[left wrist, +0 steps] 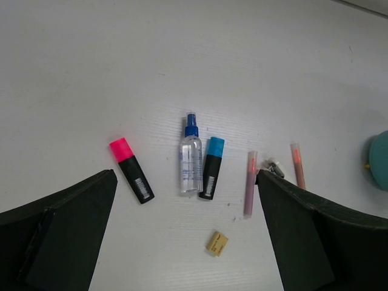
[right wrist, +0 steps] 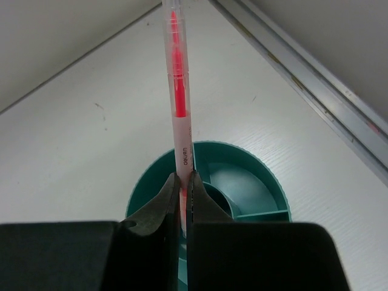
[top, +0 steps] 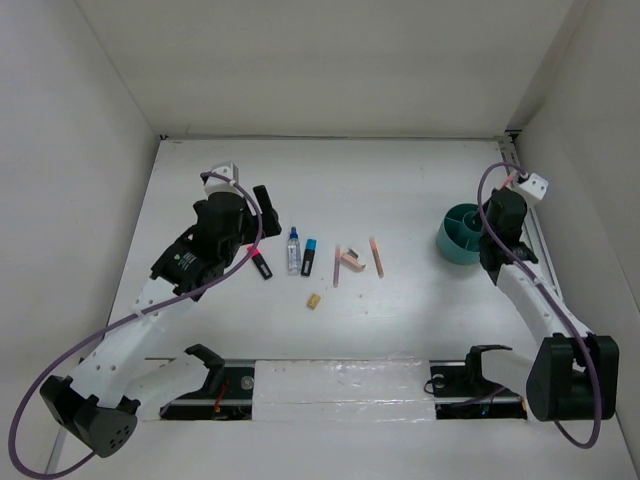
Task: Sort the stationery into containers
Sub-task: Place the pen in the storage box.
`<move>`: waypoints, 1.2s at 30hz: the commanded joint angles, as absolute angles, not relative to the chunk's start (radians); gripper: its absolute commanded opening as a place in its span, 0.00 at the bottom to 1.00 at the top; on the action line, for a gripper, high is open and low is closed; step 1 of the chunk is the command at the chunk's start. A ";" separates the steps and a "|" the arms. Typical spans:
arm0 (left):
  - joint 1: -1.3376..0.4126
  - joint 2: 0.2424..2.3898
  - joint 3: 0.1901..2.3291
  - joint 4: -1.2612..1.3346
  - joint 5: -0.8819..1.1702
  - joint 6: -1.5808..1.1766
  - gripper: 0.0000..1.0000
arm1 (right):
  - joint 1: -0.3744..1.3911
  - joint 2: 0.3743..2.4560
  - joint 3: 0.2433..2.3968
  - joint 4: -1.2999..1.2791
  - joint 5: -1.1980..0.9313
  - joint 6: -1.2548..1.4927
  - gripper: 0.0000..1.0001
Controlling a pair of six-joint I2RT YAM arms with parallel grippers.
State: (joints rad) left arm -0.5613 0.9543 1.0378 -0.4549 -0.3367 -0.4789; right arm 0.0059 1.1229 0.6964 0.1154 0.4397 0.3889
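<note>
White tabletop (top: 400,180), white walls on three sides, and the action is over at the right. The right gripper (right wrist: 182,182) has its jaws pressed onto a thin salmon pencil (right wrist: 177,79), pinching it near one end, with most of its length sticking out past the fingers. It hangs over the teal cup (right wrist: 242,185), close to an inner divider.

Here's the worry: let go from this spot and the end could land on that divider instead of in a compartment, then lean on the rim and tip out. A long pencil in a low cup may also lever the cup over, or a finger could nudge it on the way down.

On the other side, the left gripper (left wrist: 185,182) is spread wide and holds nothing, hovering above the pink-capped marker (left wrist: 131,170), the clear bottle (left wrist: 191,160) and the blue-capped marker (left wrist: 211,168). Those last two lie just beside each other, so grabbing one could knock the other. Two more pencils (left wrist: 250,185) lie farther right, with a tan piece (left wrist: 217,243) nearer.

As for writing, there is small dark print on the held pencil's barrel, too fine to read. Both markers carry barcode-style labels and the bottle has blue print, also illegible.
</note>
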 commanded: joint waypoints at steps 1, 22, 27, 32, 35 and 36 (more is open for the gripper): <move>-0.565 0.948 1.029 -0.442 -0.318 -0.466 1.00 | -0.002 1.138 0.687 0.150 0.446 0.422 0.00; -0.565 0.948 1.029 -0.433 -0.269 -0.466 1.00 | 0.040 1.192 0.721 0.028 0.469 0.451 0.00; -0.565 0.948 1.029 -0.433 -0.268 -0.466 1.00 | 0.049 1.212 0.742 -0.017 0.497 0.451 0.00; -0.565 0.948 1.029 -0.423 -0.268 -0.466 1.00 | 0.049 1.223 0.752 -0.037 0.497 0.451 0.00; -0.565 0.948 1.029 -0.423 -0.268 -0.466 1.00 | 0.049 1.223 0.752 -0.037 0.497 0.462 0.00; -0.565 0.948 1.029 -0.423 -0.259 -0.466 1.00 | 0.049 1.223 0.752 -0.037 0.497 0.462 0.00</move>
State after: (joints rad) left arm -0.5613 0.9588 1.0378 -0.4530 -0.2684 -0.4789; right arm 0.0410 1.2240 0.7101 -0.0250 0.4755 0.4488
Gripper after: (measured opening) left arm 0.997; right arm 0.055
